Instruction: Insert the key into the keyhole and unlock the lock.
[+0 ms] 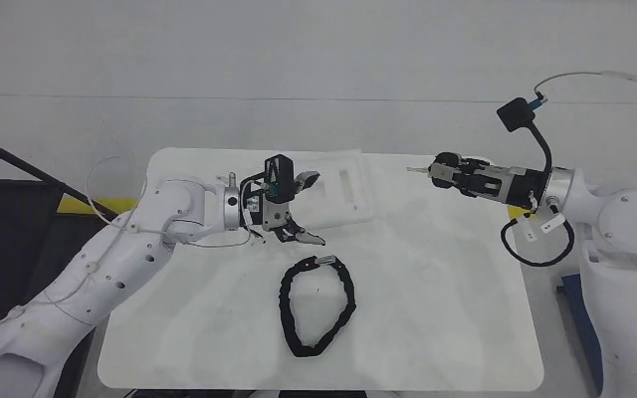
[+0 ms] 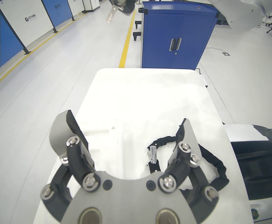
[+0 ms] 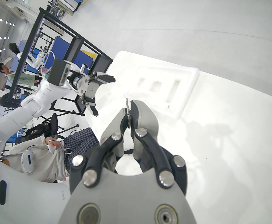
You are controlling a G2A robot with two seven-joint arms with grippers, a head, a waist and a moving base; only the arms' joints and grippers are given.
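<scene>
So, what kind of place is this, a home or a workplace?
Most likely a robotics lab or factory test hall: it has a yellow floor line, a blue metal cabinet and freestanding partition panels.

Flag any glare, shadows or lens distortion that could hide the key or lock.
Top view: even light, black chain lock clear against the white table. Left wrist view: table washed out by glare, lock's metal cylinder shows a highlight. Right wrist view: glare on table, soft shadows, key edge-on in the right gripper.
</scene>
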